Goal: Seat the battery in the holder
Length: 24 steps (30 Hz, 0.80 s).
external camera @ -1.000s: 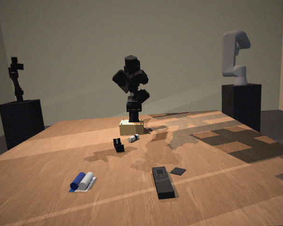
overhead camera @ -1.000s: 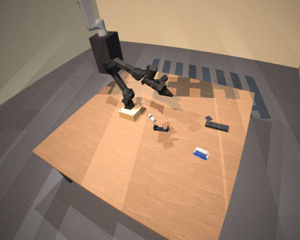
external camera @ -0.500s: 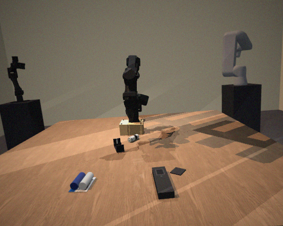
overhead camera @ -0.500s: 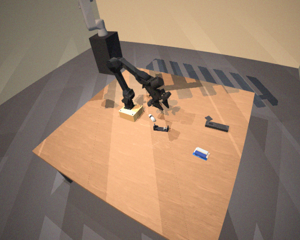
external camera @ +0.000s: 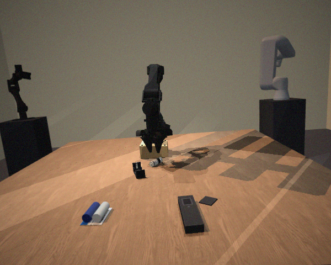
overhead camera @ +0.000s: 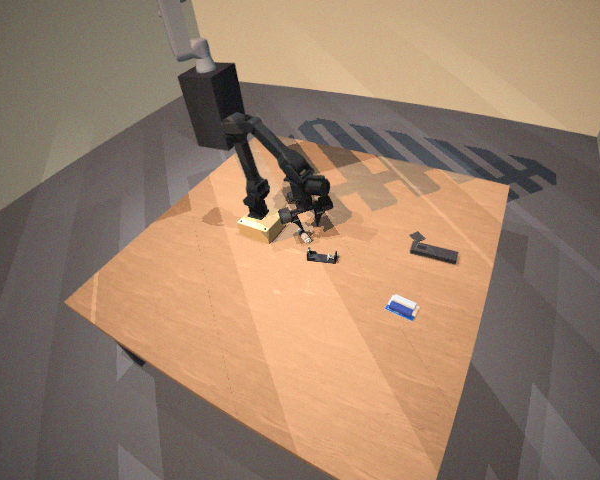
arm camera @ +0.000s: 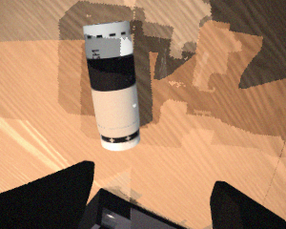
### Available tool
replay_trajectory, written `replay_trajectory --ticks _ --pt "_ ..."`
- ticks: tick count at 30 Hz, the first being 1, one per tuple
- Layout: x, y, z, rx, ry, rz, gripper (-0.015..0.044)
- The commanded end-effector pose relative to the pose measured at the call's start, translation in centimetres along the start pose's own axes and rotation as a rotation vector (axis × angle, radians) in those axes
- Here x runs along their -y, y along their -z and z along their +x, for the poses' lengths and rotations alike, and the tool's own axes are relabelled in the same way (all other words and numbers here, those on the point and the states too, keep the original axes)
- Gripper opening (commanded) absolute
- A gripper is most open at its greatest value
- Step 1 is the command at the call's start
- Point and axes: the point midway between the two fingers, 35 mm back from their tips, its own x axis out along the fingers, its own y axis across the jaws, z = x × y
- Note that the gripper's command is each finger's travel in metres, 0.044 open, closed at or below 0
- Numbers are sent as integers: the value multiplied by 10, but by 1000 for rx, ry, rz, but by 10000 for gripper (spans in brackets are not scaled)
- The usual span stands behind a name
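The battery [overhead camera: 304,237] [external camera: 155,162] [arm camera: 115,107] lies on its side on the table, white and grey with a black band. Plus marks ring its lower end in the wrist view. The black holder [overhead camera: 321,257] [external camera: 138,171] [arm camera: 150,220] stands apart from it and is empty, with bright metal at its ends. In the wrist view only part of the holder shows, at the bottom between the fingers. My gripper [overhead camera: 309,227] [external camera: 154,152] [arm camera: 153,181] is open, pointing down above the table close to the battery, with nothing between its fingers.
A dark remote [overhead camera: 433,253] [external camera: 191,213] and its small cover [overhead camera: 417,236] [external camera: 208,200] lie farther out. A blue cylinder [overhead camera: 399,308] [external camera: 90,212] lies beside a white one on a small card. My arm's pale yellow base block [overhead camera: 253,230] [external camera: 144,154] is close behind the battery.
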Motion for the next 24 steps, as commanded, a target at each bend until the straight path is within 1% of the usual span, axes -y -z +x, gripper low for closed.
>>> replay_trajectory --ticks 1,12,24 --pt "-20 -19 7 135 -88 -236 247" --pt "-20 -19 8 135 -88 -236 247" --pt "-21 -21 27 135 -88 -236 247"
